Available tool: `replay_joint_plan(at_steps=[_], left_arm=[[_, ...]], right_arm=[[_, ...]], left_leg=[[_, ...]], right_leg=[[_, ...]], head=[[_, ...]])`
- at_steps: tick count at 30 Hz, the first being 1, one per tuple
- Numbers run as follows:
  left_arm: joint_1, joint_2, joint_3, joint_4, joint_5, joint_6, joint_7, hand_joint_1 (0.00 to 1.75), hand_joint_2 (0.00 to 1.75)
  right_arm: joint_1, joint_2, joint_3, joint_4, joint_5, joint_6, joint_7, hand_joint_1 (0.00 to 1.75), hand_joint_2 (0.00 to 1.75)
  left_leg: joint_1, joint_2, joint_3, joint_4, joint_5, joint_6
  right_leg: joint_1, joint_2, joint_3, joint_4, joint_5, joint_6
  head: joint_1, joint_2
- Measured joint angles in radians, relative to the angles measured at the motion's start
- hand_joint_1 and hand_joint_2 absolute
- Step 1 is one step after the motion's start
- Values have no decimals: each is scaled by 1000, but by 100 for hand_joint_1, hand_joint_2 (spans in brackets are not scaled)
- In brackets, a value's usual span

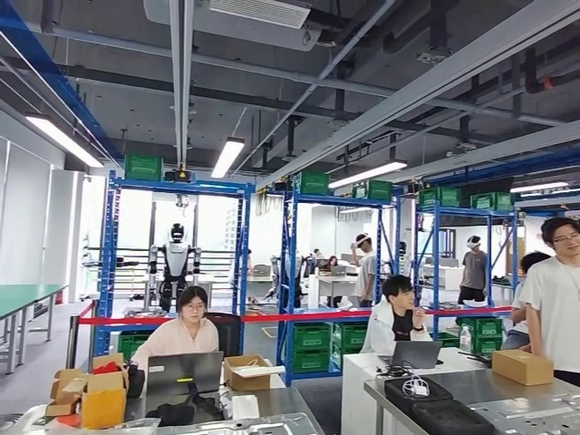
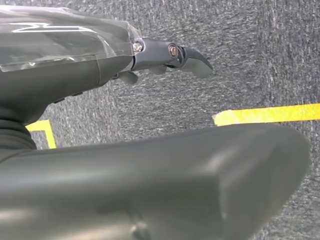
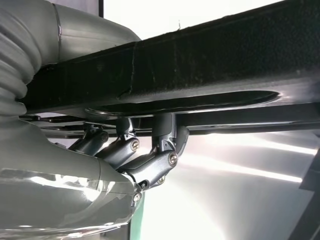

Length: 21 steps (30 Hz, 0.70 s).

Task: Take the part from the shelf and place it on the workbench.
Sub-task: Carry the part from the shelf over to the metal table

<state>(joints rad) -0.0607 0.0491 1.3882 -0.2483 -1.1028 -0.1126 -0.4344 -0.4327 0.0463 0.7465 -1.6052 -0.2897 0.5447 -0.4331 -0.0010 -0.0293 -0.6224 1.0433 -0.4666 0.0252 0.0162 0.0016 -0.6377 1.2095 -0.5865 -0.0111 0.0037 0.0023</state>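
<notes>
The right wrist view shows the right hand [image 3: 145, 160] with its dark fingers [image 3: 160, 162] curled up against the underside of a black, rough-surfaced slab, the part [image 3: 211, 65], which runs across the picture over a bright, shiny metal surface [image 3: 234, 175]; the fingers press on the slab from beneath, the hand appears to grip it, though how the thumb lies is hidden. In the left wrist view the left hand [image 2: 113, 65] hangs over grey carpeted floor [image 2: 245, 60] marked with yellow tape [image 2: 268, 114]; one dark finger [image 2: 181, 54] points out nearly straight, a thick grey thumb [image 2: 158, 185] lies apart from it across the foreground, and nothing sits between them, so the hand holds nothing and is spread. From the head view, blue shelf racks [image 1: 110, 263] [image 1: 291, 272] stand at about 12 o'clock with green crates [image 1: 311, 349] on their lower levels, a red barrier tape [image 1: 287, 316] stretched across in front. A person sits behind a laptop [image 1: 185, 372] at about 7 o'clock, beside open cardboard boxes [image 1: 96, 394]; another person sits at a laptop [image 1: 413, 353] towards 5 o'clock, and a third stands at 3 o'clock near a closed cardboard box [image 1: 523, 367]. A grey workbench [image 1: 478, 385] with black trays [image 1: 417, 391] lies at 5 o'clock, and another humanoid robot [image 1: 174, 267] stands far back at 11 o'clock
</notes>
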Motion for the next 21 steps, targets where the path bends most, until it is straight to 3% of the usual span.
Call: replay_joint_plan(at_steps=[2, 4, 6, 8, 11, 12, 13, 14, 16, 17, 18, 21], left_arm=[[-1, -5, 0, 1, 0, -2, -1, 0, 175], [-2, -10, 0, 2, 0, -3, -2, 0, 175], [0, -10, 1, 2, 0, -4, -3, 0, 175], [1, -9, 1, 2, 0, -5, -6, 0, 175], [-2, -7, 1, 2, 0, -6, -10, 0, 175], [-2, -6, 1, 2, 0, -6, -10, 0, 175], [-1, -5, 1, 2, 0, -7, -10, 0, 175], [1, -5, 1, 2, 0, -8, -11, 0, 175], [1, -6, 1, 2, 0, -11, -12, 0, 175], [0, -6, 1, 2, 0, -13, -13, 0, 175], [-1, -7, 1, 2, 0, -14, -14, 0, 175], [-2, -7, 2, 3, 0, -15, -16, 0, 175]], right_arm=[[-4, 1, 0, 0, -2, 0, 0, 175, 175], [-7, 2, -1, 1, -3, 0, 1, 175, 175], [-9, 3, -1, 1, -4, 0, 2, 175, 175], [-9, 7, -1, 2, -5, 0, 2, 175, 175], [-9, 11, -1, 4, -6, 0, 3, 175, 175], [-6, 11, -1, 5, -6, 0, 4, 175, 175], [-4, 11, 0, 6, -6, 0, 4, 175, 175], [-3, 11, 0, 7, -6, 0, 5, 175, 175], [-3, 12, 0, 8, -6, 0, 6, 175, 175], [-4, 13, 0, 8, -6, 0, 6, 175, 175], [-5, 14, -1, 8, -7, 0, 7, 175, 175], [-5, 16, -1, 8, -7, 0, 9, 175, 175]], left_leg=[[0, -7, 2, -1, 0, 1], [5, -10, -3, -3, 4, -3], [7, -11, -5, -5, 6, -10], [4, -4, -14, 18, -15, -17], [9, 7, -81, 175, -102, -35], [15, 10, -103, 226, -119, -42], [21, 13, -111, 245, -118, -49], [27, 17, -100, 227, -99, -57], [39, 25, -35, 106, -41, -77], [41, 26, -6, 51, -24, -78], [41, 26, 12, 15, -17, -72], [31, 22, 17, 4, -23, -36]], right_leg=[[18, 12, 56, -132, 65, -26], [28, 19, 76, -189, 83, -40], [26, 15, 81, -208, 90, -41], [18, 9, 93, -234, 102, -38], [13, -4, 99, -246, 108, -34], [11, -8, 99, -246, 107, -33], [8, -11, 99, -244, 105, -29], [4, -13, 99, -240, 102, -24], [-6, -15, 98, -225, 90, -8], [-9, -15, 95, -213, 82, 1], [-10, -16, 92, -204, 76, 9], [-14, -15, 89, -197, 69, 22]], head=[[0, 0], [0, 1], [-1, 1], [-1, 0], [-1, 0], [-1, 0], [-1, 0], [-1, 0], [-1, 0], [-1, 0], [-1, 0], [-2, 0]])
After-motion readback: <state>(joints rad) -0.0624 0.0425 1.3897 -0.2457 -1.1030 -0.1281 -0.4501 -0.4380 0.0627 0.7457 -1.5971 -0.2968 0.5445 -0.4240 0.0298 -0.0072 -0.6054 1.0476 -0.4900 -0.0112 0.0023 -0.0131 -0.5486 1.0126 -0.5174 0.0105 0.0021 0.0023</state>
